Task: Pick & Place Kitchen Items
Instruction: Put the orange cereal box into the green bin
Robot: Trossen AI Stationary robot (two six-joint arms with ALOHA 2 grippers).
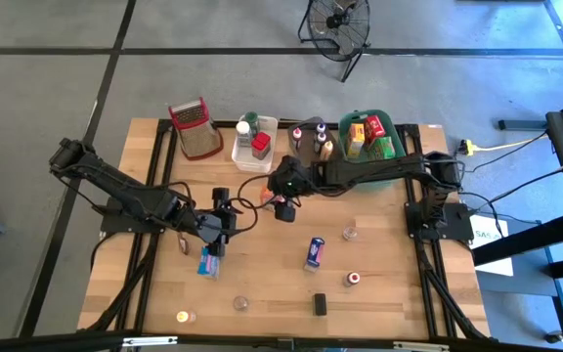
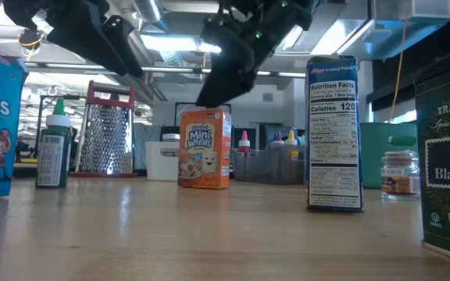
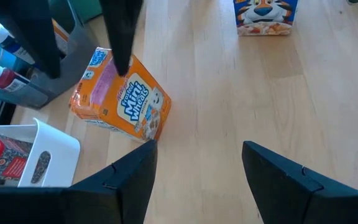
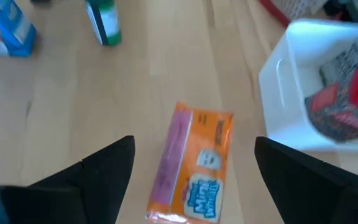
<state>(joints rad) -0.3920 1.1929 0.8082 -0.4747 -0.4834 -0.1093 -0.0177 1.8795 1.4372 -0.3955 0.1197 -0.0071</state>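
Observation:
An orange Mini Wheats box (image 2: 205, 148) stands upright on the table's middle, near the white bin (image 1: 252, 154). My right gripper (image 4: 194, 142) hangs open just above this box (image 4: 191, 165), slanting down, one finger to each side of its top; no touch shows. In the left wrist view those fingers (image 3: 123, 37) stand over the box (image 3: 120, 93). My left gripper (image 1: 221, 217) waits open above the bare table, left of the box, with nothing between its fingers (image 3: 135, 174). A blue Rice Krispies box (image 1: 210, 260) stands below it.
A blue Frosted Flakes box (image 1: 315, 252), small jars (image 1: 350, 232) (image 1: 353, 279) (image 1: 240, 304) and a black box (image 1: 320, 304) dot the near half. At the far edge stand a grater (image 1: 192, 127), a grey bin with bottles (image 1: 309, 142) and a green bin (image 1: 399, 156). A green-capped bottle (image 2: 53, 148) stands at the left.

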